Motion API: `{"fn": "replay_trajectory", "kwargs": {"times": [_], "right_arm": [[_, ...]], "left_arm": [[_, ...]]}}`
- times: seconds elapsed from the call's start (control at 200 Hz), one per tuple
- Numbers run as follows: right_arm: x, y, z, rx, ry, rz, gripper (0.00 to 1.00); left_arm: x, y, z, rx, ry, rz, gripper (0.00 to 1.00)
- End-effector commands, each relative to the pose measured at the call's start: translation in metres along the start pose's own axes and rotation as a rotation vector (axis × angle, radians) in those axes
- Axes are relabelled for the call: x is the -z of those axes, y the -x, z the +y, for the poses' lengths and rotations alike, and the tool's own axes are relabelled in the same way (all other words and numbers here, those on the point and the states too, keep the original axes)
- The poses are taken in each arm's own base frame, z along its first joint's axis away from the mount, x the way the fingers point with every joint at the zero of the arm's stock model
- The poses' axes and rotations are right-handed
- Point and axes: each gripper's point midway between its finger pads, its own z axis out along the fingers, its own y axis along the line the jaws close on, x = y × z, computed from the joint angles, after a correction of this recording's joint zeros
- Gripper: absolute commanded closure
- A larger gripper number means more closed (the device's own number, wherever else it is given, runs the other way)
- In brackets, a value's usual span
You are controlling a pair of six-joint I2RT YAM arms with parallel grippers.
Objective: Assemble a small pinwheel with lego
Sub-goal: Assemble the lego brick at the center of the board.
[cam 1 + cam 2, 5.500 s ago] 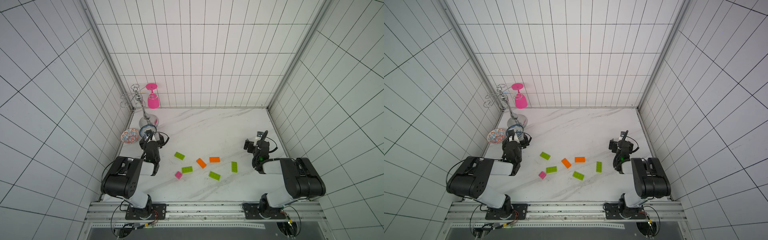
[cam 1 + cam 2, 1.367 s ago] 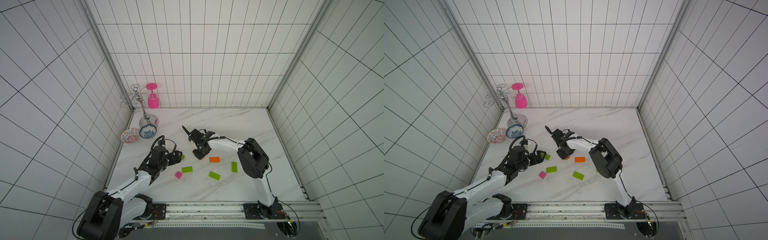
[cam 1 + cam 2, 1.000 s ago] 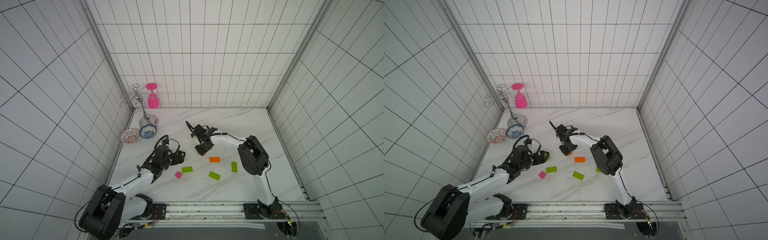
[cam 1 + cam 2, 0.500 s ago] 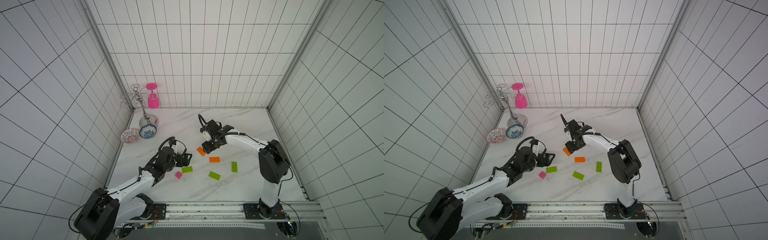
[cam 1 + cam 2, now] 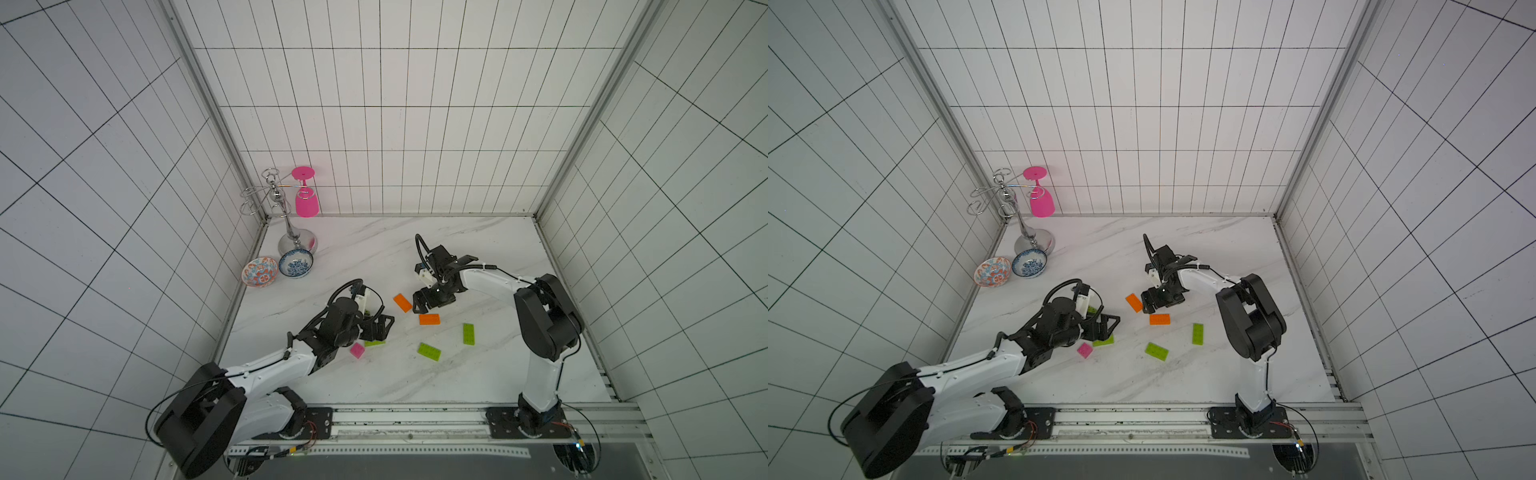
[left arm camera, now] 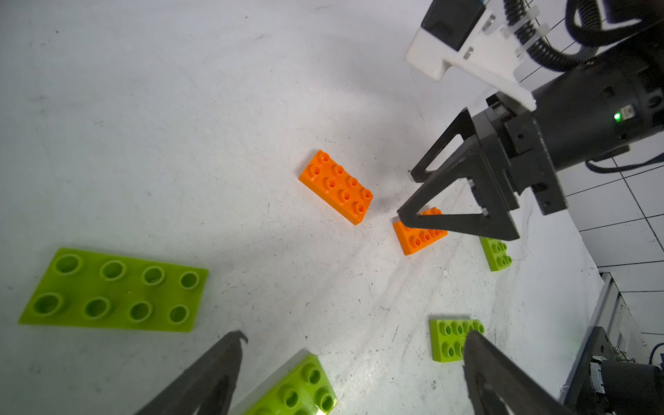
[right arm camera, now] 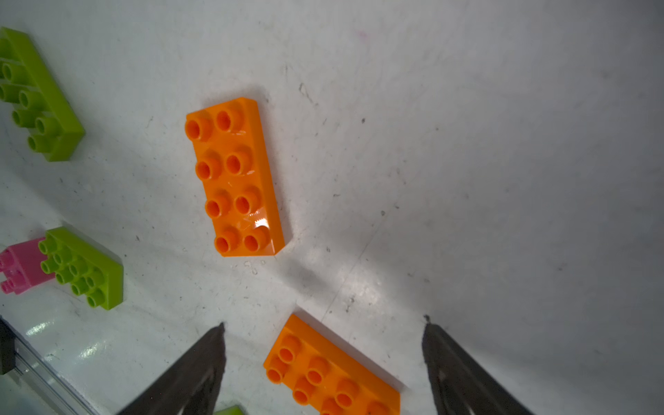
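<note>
The right gripper point(image 7: 323, 323), jaws spread and empty, hovers over one orange brick point(image 7: 330, 373); the second orange brick point(image 7: 233, 176) lies just beyond its tips. The left gripper point(image 6: 352, 337), also open and empty, straddles a lime-green brick point(image 6: 298, 388). The bricks lie loose, none joined; an off-centre close could skid one away, or the nearby grippers could clash.

Pink goblet point(image 5: 306, 202) on chrome rack point(image 5: 297, 240), orange bowl point(image 5: 259, 272), blue bowl point(image 5: 296, 263)

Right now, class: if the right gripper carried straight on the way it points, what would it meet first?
Probably the orange studded rectangular plastic brick lying flat between the tips of the open right gripper; its height above that brick is unclear.
</note>
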Motion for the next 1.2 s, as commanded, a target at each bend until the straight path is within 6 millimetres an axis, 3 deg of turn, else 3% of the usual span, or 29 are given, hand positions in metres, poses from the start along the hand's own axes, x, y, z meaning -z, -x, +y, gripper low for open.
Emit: {"fn": "replay_trajectory", "kwargs": {"times": [0.0,0.325,0.55,0.81,1.099,1.194], "right_arm": [[-0.011,-0.024,0.006,-0.014,0.038,0.072,0.16],[-0.017,-0.058,0.012,0.001,0.013,0.146,0.23],[-0.015,-0.073,0.013,0.042,-0.103,0.167,0.26],[-0.014,-0.083,0.005,0.109,-0.246,0.197,0.44],[-0.016,-0.093,0.006,0.144,-0.302,0.219,0.52],[-0.018,-0.099,0.006,0.151,-0.314,0.23,0.59]], "left_arm": [[0.004,0.015,-0.002,-0.02,0.02,-0.044,0.03],[0.005,0.012,0.005,-0.022,0.05,-0.035,0.03],[0.01,0.011,0.007,-0.011,0.058,-0.044,0.03],[0.012,0.007,0.011,0.0,0.063,-0.041,0.03],[0.015,0.0,0.015,0.027,0.066,-0.04,0.03],[0.016,-0.003,0.019,0.049,0.068,-0.048,0.05]]}}
